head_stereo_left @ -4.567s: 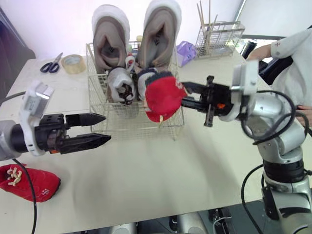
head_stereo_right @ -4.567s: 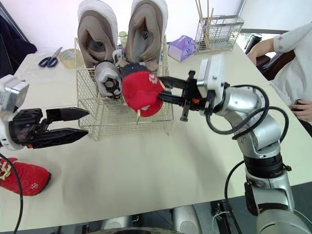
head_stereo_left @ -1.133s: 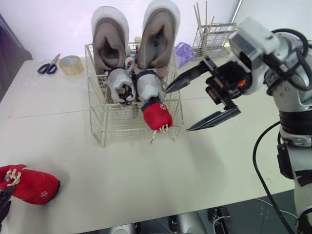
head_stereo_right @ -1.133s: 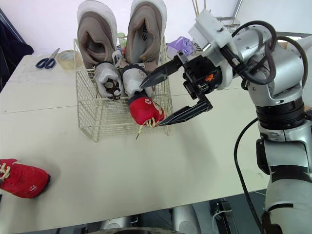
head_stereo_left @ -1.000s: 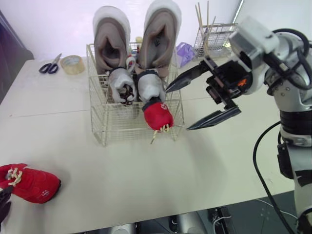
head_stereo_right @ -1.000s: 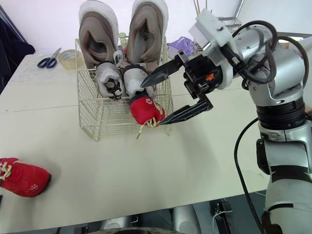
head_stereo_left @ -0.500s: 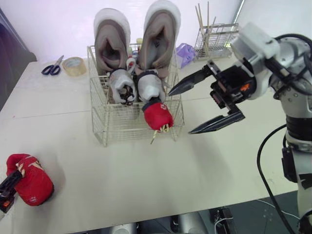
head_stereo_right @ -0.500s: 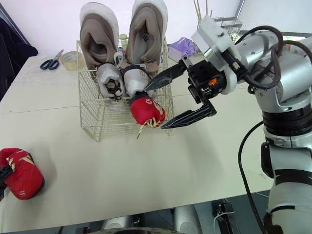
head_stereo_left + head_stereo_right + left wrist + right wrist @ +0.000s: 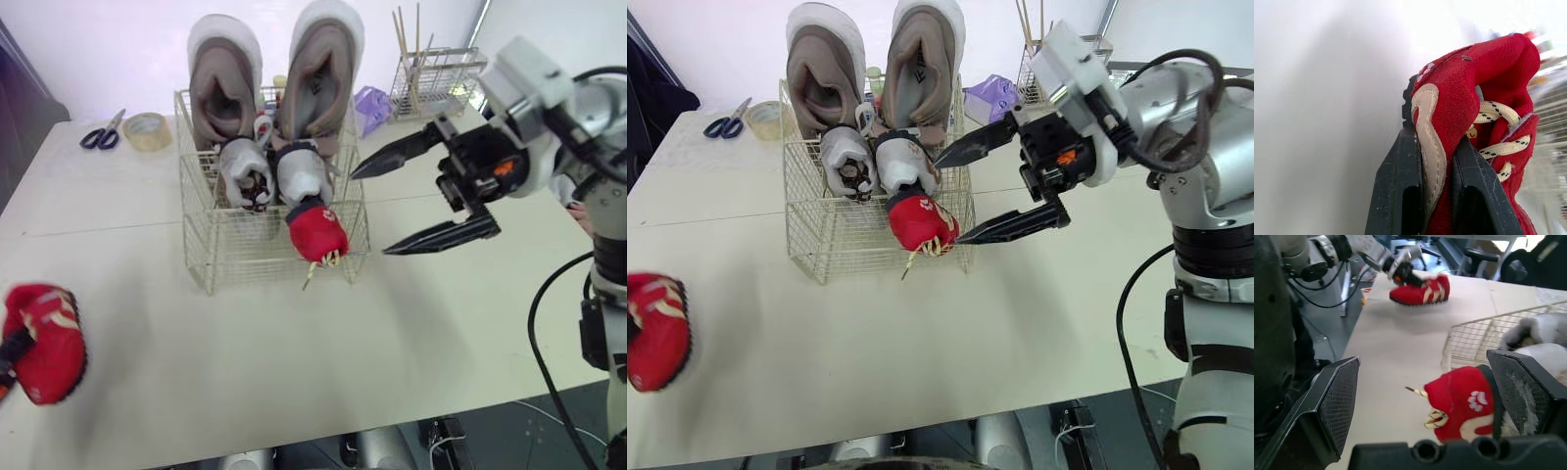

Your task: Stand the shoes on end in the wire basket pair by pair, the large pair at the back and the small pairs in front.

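Large pair [image 9: 323, 69] stands at back of wire basket [image 9: 196, 257], small grey pair [image 9: 299, 174] in front, one red shoe [image 9: 316, 233] at front right. Its mate [image 9: 39, 331], near desk [image 9: 294, 372] left edge, clamped in left tool [image 9: 1436, 147]. Right tool [image 9: 370, 212] spread wide, empty, beside basket. Broad bare desk between.

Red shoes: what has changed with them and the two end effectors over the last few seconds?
The right end effector let go of one red shoe, which now stands at the front right of the basket. It then opened and drew back to the right. The left end effector left the basket, shut on the other red shoe and tipped it up from where it lay. The basket, large pair and grey pair stayed put.
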`<action>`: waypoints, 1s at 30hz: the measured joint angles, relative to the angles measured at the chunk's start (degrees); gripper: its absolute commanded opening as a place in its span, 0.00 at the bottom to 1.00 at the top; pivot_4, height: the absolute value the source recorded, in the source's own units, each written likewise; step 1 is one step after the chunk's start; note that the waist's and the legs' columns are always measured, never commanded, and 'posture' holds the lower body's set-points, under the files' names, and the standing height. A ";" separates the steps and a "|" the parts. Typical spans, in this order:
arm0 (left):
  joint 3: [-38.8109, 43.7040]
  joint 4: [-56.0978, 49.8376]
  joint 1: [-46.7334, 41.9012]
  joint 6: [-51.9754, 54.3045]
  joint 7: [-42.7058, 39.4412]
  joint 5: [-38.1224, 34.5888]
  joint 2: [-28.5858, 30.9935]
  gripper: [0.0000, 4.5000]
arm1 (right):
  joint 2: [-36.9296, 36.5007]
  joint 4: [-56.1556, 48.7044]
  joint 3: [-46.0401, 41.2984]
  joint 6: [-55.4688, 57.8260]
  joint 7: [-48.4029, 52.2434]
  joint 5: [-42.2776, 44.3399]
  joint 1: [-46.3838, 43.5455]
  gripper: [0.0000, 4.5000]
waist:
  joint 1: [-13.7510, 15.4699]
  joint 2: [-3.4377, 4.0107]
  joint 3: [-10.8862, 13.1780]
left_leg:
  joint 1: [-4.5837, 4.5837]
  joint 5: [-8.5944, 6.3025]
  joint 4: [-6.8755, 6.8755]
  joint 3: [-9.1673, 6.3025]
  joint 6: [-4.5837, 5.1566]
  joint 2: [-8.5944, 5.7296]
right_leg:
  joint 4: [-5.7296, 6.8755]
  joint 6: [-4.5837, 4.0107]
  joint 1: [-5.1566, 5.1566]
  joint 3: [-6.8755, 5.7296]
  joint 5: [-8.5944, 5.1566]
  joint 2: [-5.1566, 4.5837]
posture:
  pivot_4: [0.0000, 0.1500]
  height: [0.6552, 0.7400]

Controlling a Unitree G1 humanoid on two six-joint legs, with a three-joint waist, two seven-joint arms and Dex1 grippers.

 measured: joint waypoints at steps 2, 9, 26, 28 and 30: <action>2.18 -8.56 -6.10 -3.07 3.51 -4.07 4.22 0.01 | -0.29 0.00 -0.96 0.66 -2.15 -0.45 1.12 1.00 | 0.20 -0.10 -0.06 | 0.00 0.00 0.02 0.00 -0.01 -0.02 | -0.05 -0.05 0.10 -0.07 0.03 -0.07 | 1.00 1.00; -14.63 -31.50 -25.32 -13.80 19.60 -13.73 5.28 0.01 | 0.49 0.34 -3.29 4.90 -8.93 1.10 3.67 1.00 | -0.74 1.02 0.00 | 0.15 -0.11 0.02 0.73 0.66 -0.30 | -0.42 0.16 0.52 -0.19 0.55 -0.15 | 1.00 1.00; -46.38 -37.64 -23.34 -41.85 15.89 28.00 -18.73 0.01 | -1.01 3.48 -3.15 9.27 -8.69 2.81 0.61 1.00 | 0.06 0.68 0.10 | 0.03 0.01 0.24 0.74 0.51 0.00 | -0.80 0.57 0.67 -0.21 0.78 0.65 | 1.00 1.00; -48.04 -36.01 -22.09 -44.53 14.83 30.79 -20.97 0.01 | -1.02 4.38 -2.91 9.26 -8.16 2.76 -1.01 1.00 | 0.07 0.67 0.11 | 0.03 0.01 0.24 0.70 0.51 0.03 | -0.79 0.57 0.68 -0.22 0.78 0.69 | 1.00 1.00; -49.37 -34.89 -21.18 -47.24 13.23 33.03 -22.46 0.01 | -1.02 4.53 -2.61 9.23 -7.74 2.66 -1.75 1.00 | 0.07 0.67 0.11 | 0.03 0.01 0.24 0.69 0.51 0.06 | -0.80 0.57 0.67 -0.23 0.78 0.72 | 1.00 1.00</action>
